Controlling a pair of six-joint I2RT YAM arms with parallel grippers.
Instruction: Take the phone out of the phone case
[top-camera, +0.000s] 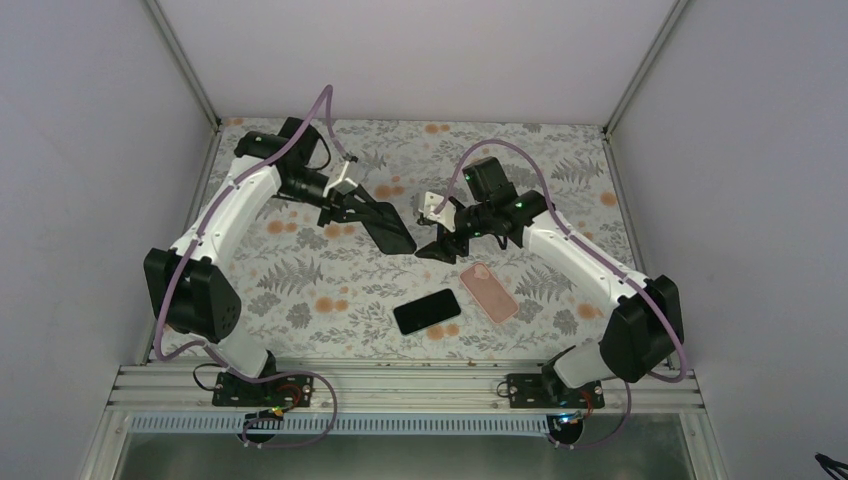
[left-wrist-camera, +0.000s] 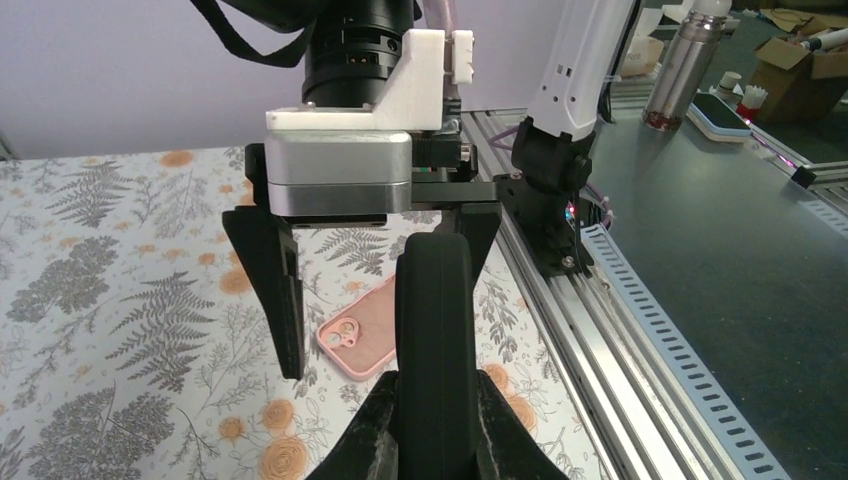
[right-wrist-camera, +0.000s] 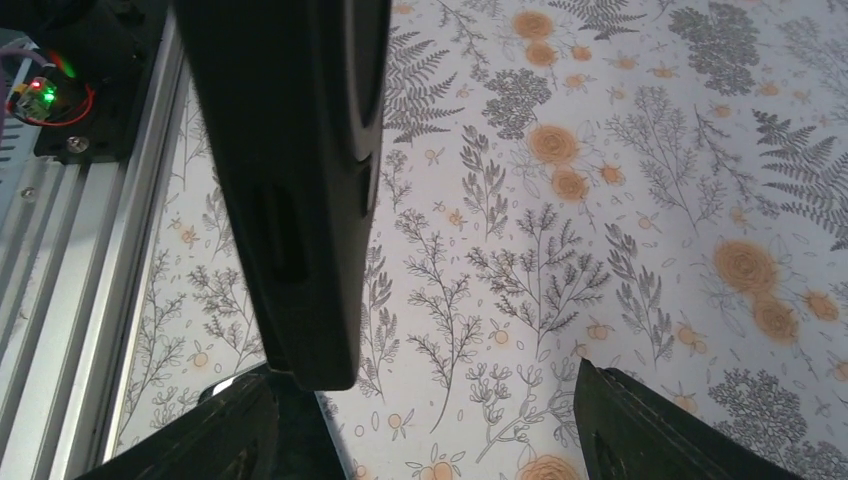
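Note:
My left gripper is shut on a black phone case and holds it above the table's middle. In the left wrist view the case stands edge-on between the fingers. My right gripper is open, right at the case's free end. In the right wrist view the case hangs just inside the left finger; I cannot tell if they touch. A black phone lies flat on the table near the front. What is inside the held case is hidden.
A pink phone case with camera holes lies beside the black phone, and shows in the left wrist view. The table has a floral cover. An aluminium rail runs along the near edge. Grey walls stand on three sides.

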